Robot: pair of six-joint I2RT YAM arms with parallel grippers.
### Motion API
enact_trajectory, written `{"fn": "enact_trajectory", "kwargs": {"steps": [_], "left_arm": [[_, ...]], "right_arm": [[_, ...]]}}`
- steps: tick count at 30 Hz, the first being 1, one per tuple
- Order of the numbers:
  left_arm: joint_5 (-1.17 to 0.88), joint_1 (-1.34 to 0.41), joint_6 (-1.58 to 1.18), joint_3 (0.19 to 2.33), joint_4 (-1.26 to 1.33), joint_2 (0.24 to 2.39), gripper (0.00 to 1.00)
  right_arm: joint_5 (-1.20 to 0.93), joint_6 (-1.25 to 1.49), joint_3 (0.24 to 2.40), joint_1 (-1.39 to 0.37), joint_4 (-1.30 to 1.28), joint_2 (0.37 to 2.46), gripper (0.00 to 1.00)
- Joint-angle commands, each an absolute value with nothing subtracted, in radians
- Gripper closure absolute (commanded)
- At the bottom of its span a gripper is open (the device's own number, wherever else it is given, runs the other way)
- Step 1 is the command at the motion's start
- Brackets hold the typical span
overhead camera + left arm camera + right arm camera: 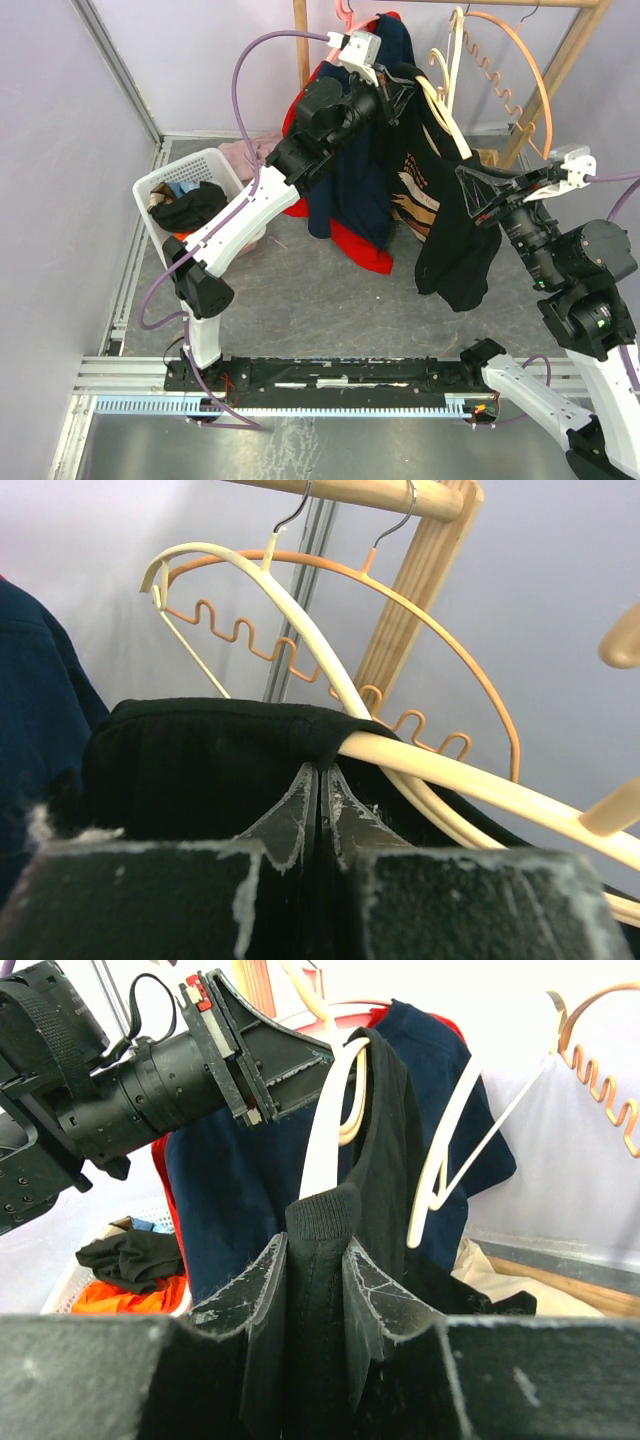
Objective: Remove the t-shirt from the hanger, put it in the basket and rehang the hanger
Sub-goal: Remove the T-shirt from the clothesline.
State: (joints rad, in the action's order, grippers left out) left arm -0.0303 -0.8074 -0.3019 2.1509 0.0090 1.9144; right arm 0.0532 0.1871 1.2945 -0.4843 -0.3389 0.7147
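Note:
A black t-shirt [450, 220] with an orange print hangs on a cream hanger [445, 115] from the wooden rack. My left gripper [398, 88] is shut on the shirt's upper edge [220, 750] where the cream hanger arm [470, 780] comes out of the cloth. My right gripper [470, 190] is shut on a bunched fold of the black shirt's ribbed collar [322, 1222], lower and to the right. In the right wrist view the left gripper [300, 1065] sits at the hanger's [325, 1130] top.
A navy shirt [355, 190] and a red garment [360, 255] hang left of the black shirt. An empty orange hanger [515, 60] hangs on the wooden rack [560, 70]. A white basket [190, 175] of clothes stands at the left.

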Motion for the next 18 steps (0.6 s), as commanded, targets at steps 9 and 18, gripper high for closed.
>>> {"fn": "enact_trajectory", "kwargs": {"steps": [9, 18], "left_arm": [[-0.213, -0.872, -0.251, 2.193, -0.011, 1.847, 0.97], [-0.26, -0.902, -0.224, 2.099, -0.038, 1.773, 0.97]], "right_arm": [[0.139, 0.263, 1.194, -0.487, -0.094, 0.706, 0.99], [0.145, 0.267, 1.167, -0.487, -0.07, 0.704, 0.99]]}}
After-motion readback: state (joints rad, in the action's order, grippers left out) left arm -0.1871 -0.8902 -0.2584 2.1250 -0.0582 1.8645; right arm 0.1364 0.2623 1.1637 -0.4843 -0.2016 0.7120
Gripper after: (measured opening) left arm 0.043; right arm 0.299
